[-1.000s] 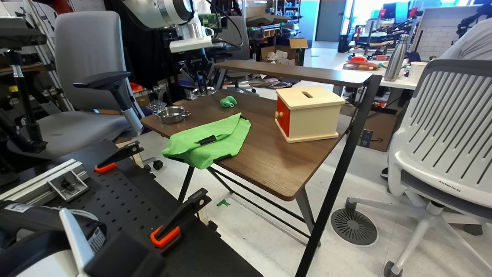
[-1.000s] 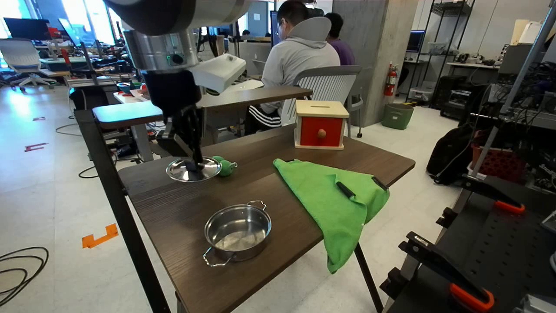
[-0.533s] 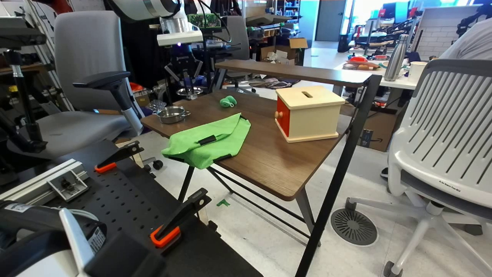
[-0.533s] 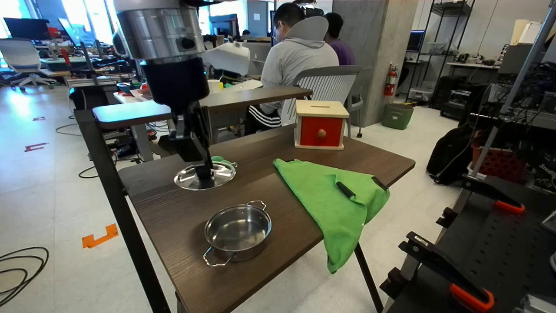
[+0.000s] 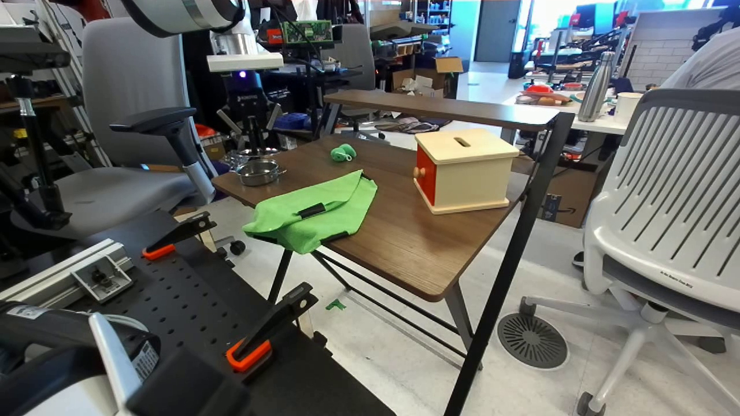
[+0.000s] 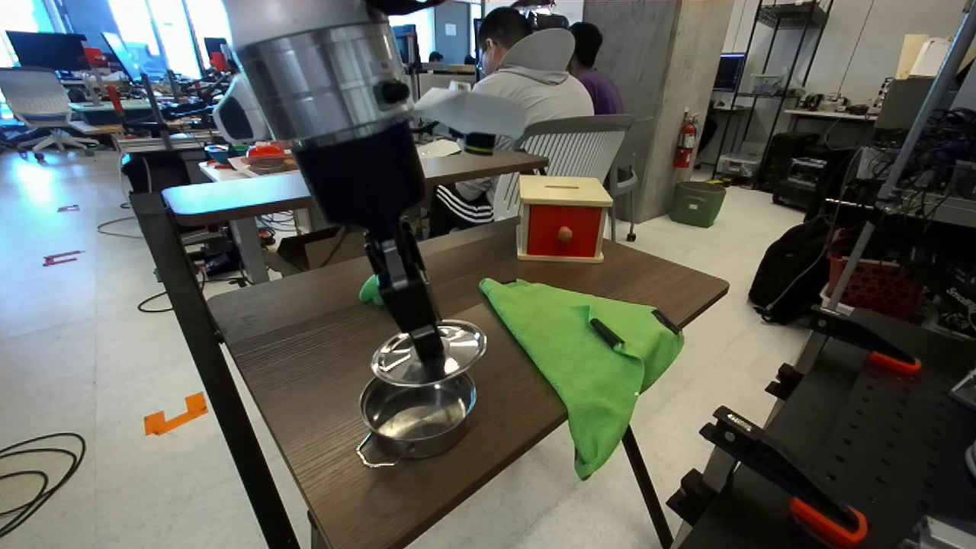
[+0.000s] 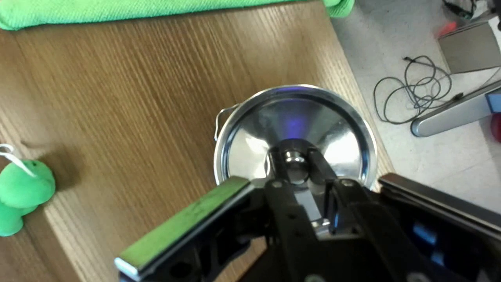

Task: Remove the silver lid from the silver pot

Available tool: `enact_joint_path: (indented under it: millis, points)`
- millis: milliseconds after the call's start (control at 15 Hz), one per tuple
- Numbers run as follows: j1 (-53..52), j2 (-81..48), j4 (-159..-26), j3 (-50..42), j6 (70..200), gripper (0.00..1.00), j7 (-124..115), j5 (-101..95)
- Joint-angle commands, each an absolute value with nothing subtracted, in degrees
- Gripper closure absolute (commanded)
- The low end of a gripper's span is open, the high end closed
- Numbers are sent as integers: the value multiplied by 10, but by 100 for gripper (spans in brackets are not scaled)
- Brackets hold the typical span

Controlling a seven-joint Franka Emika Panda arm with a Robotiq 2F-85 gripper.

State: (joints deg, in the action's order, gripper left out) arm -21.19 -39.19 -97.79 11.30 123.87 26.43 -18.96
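Observation:
The silver lid [image 6: 467,347] is a round shiny disc, held by its central knob between the fingertips of my gripper [image 6: 428,354]. It is tilted and raised a little over the silver pot [image 6: 427,438], whose open inside still shows below it. The pot stands on the brown table. In an exterior view the pot [image 5: 258,173] is near the table's corner, with the gripper [image 5: 253,149] just behind and above it. In the wrist view the lid [image 7: 250,141] hides the pot except for one wire handle [image 7: 224,119]. The fingers [image 7: 295,162] are shut around the knob.
A green cloth [image 6: 557,335] hangs over the table's edge. A tan wooden box [image 6: 564,187] with a red front stands further along. A small green toy [image 7: 29,184] lies near the pot. A raised shelf [image 6: 457,164] runs along one side of the table [image 6: 305,366].
My gripper has carried the lid from near the green toy to over the pot. The lid is more tilted now. Pot, cloth and box have not moved.

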Motion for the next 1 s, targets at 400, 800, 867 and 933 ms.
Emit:
enact_joint_path:
  millis: [400, 800, 867, 933]
  points:
    - [-209, -379, -1031, 116, 1298, 95, 225, -234]
    - [-214, -389, -1033, 112, 1353, 95, 190, -233]
    - [-214, -392, -1032, 113, 1352, 95, 191, -231]
    - [-213, -393, -1030, 114, 1346, 95, 192, -229]
